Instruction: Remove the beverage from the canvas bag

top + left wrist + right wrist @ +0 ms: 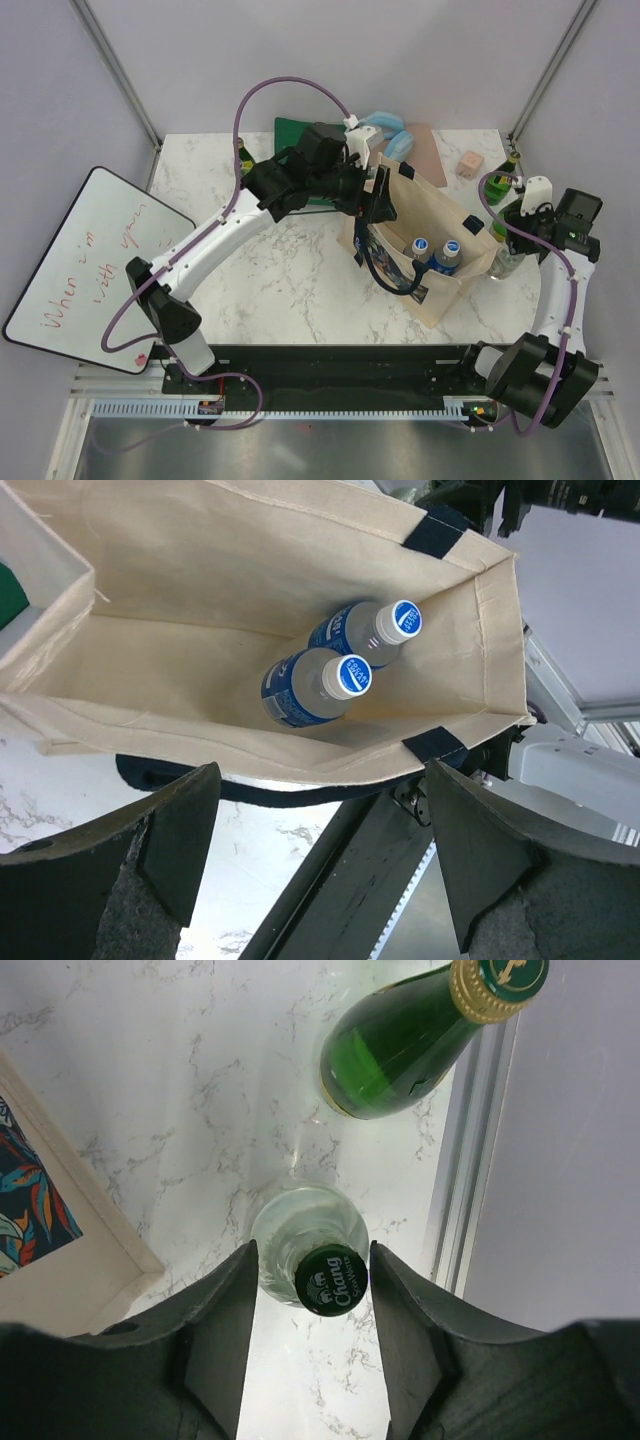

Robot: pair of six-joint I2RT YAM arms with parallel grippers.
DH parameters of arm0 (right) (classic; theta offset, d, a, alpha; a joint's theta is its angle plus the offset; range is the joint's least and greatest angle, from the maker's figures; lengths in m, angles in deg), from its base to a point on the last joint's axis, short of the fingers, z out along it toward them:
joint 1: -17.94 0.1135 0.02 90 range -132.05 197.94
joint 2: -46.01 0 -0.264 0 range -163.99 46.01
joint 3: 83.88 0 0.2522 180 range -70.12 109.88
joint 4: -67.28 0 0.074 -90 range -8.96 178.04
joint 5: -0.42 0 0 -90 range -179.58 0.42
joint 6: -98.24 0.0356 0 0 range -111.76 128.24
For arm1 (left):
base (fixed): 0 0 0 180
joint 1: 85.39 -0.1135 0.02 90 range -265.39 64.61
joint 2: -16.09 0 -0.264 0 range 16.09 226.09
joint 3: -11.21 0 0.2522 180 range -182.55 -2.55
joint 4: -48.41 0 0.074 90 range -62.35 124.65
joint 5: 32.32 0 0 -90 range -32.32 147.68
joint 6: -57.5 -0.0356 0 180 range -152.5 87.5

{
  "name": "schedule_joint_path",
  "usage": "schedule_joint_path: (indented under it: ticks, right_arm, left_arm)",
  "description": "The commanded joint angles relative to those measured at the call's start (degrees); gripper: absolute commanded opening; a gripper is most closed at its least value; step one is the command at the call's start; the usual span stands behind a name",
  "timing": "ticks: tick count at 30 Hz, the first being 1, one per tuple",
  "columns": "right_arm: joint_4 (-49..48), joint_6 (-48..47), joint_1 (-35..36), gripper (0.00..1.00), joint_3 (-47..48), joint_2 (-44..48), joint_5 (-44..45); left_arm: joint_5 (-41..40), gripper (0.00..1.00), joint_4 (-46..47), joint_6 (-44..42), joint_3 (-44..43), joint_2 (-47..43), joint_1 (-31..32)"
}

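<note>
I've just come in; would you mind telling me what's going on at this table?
Drinks are being taken out of a canvas bag. The left pincer hangs wide open over its mouth, where two blue-capped bottles sit inside. The right pincer straddles the top of a clear bottle standing on the table beside the bag, next to a green bottle; a gap shows beside the cap, so it looks loose rather than clamped.

A whiteboard (95, 265) bearing red handwriting is seen beside the marble tabletop (280, 270). At the back, a green board (292, 132), a pinkish board (430, 150) and a small beige cube (469, 166) are laid.
</note>
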Motion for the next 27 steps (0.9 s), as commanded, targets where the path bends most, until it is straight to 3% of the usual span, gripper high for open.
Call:
schedule_joint_path:
  ticks: [1, 9, 15, 20, 27]
  right_arm:
    - [1.55, -0.61, -0.12, 0.56, 4.92, 1.82, -1.45]
    - [9.01, 0.18, -0.12, 0.58, 16.15, 0.77, -6.89]
    - [14.64, 1.05, -0.03, 0.58, 23.72, -0.73, -17.87]
    - [15.53, 4.74, 0.49, 0.58, 26.01, -0.20, -27.54]
    - [15.53, 7.74, 1.37, 0.57, 26.46, -0.91, -29.66]
  left_arm:
    - [-1.87, 0.89, -1.02, -4.69, -3.72, 1.22, 2.08]
    - [-4.59, 0.90, -1.99, -8.99, -7.67, 4.39, 5.42]
    - [-5.91, 0.89, -2.34, -9.44, -11.27, 7.90, 8.32]
    - [-6.70, 0.89, -4.01, -8.56, -14.53, 12.02, 9.64]
    - [-10.92, 0.88, -6.65, -7.15, -16.20, 15.45, 12.71]
